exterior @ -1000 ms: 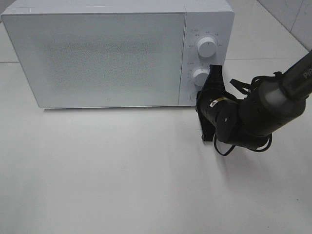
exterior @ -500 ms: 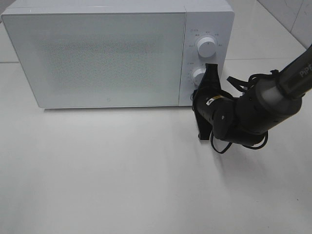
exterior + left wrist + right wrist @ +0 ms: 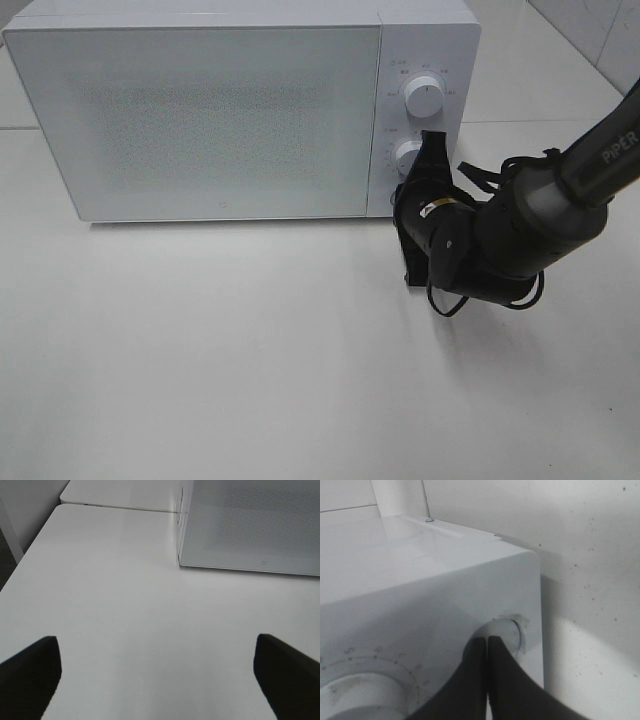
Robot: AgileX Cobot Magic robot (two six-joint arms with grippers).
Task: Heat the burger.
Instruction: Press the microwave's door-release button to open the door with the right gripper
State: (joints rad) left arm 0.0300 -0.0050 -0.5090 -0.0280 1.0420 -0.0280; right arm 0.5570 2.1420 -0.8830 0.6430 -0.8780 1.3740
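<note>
The burger is out of view; the white microwave [image 3: 200, 120] has its door closed. My right gripper [image 3: 432, 142] is shut, and its joined fingertips [image 3: 487, 641] press against the lower knob [image 3: 406, 156] of the control panel. The right wrist view shows that knob [image 3: 514, 632] just behind the fingertips. My left gripper [image 3: 157, 650] is open over bare table, with one dark finger [image 3: 30, 672] at each side of its view and nothing between them. It does not appear in the exterior high view.
The upper knob [image 3: 424, 98] sits above the lower one, and it appears as a dial [image 3: 350, 695] in the right wrist view. The microwave's front corner [image 3: 182, 562] lies ahead of the left gripper. A white table [image 3: 250, 350] stretches in front of the microwave.
The right arm has shifted slightly left, toward the microwave, keeping its shut fingertips at the lower knob. Nothing else has moved.
</note>
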